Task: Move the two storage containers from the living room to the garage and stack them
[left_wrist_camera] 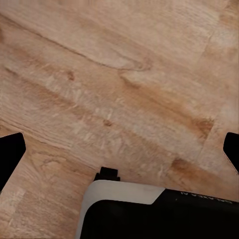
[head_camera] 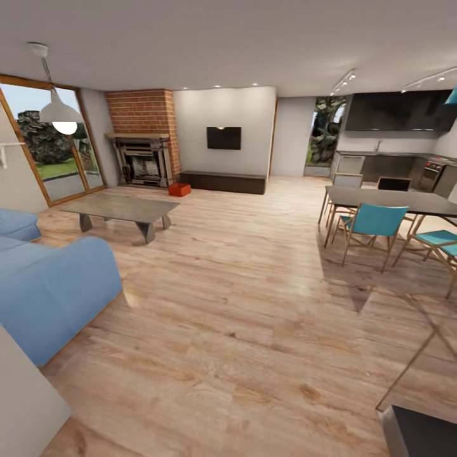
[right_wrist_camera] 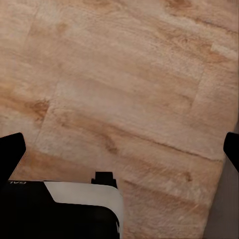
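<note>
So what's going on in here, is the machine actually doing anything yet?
Nothing is being handled yet. The robot stands in the living room, looking across the light wood floor. An orange-red storage container sits far off on the floor by the brick fireplace, next to the long dark bench. Both wrist cameras look down at bare planks: the left gripper and right gripper are open and hold nothing.

Left gripper (left_wrist_camera: 119, 152) jaws spread wide; right gripper (right_wrist_camera: 119, 152) likewise.

The light wood plank floor (head_camera: 254, 304) bears an orange-red container (head_camera: 179, 189) beside the fireplace (head_camera: 142, 160).
</note>
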Controlling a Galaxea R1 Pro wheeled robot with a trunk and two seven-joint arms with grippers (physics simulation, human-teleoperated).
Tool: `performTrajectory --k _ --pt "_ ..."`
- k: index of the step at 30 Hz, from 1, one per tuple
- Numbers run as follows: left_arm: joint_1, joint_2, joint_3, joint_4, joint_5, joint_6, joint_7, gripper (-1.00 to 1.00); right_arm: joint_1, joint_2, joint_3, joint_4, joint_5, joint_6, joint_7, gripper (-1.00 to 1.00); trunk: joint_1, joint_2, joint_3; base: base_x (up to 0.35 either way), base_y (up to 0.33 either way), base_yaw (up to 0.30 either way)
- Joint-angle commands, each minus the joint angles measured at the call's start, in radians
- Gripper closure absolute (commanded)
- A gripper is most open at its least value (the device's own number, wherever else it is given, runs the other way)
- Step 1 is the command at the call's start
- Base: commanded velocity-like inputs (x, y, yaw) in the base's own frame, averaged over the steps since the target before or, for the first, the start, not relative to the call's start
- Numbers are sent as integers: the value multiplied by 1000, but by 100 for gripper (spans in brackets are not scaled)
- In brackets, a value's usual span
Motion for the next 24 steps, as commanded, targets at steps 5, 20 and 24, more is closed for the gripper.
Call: performTrajectory --k 5,20,24 --pt "-1 -1 2 1 9 -3 -1 -100 -1 0 8 1 1 -2 -6 -100 1 -1 -2 325 0 24" --pt "-1 -1 2 1 9 -4 -1 -100 -1 0 8 1 1 -2 -6 -100 1 -1 -2 326 0 1" --pt "-1 -1 2 1 9 -4 -1 -100 -1 0 8 1 1 -1 -6 -100 1 -1 -2 326 0 0"
